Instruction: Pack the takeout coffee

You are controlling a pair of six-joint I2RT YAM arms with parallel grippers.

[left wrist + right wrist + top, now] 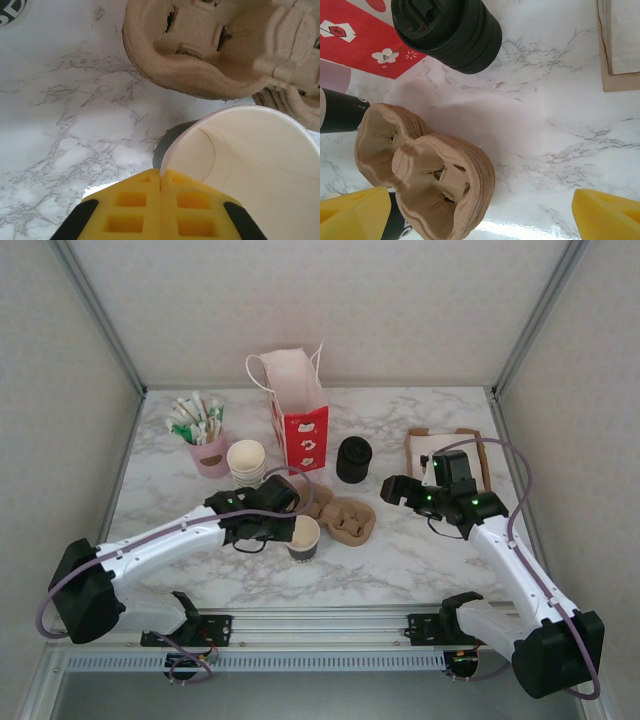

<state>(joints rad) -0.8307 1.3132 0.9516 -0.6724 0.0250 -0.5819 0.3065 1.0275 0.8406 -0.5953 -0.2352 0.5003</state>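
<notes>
Noted the lidless paper cup (pixel 303 537) on the counter (pixel 420 550) just left of the pulp carrier stack (pixel 345 520), left hand (pixel 160 175) pressed together at its rim, apparently pinching it. Saw the right hand (pixel 481 212) spread wide right of that stack. Judged a nudge from the closed left hand liable to tip the light cup over.

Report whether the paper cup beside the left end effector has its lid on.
Off. The cup stands with a bare open rim and its cream inside showing; the black lids sit stacked apart.
</notes>
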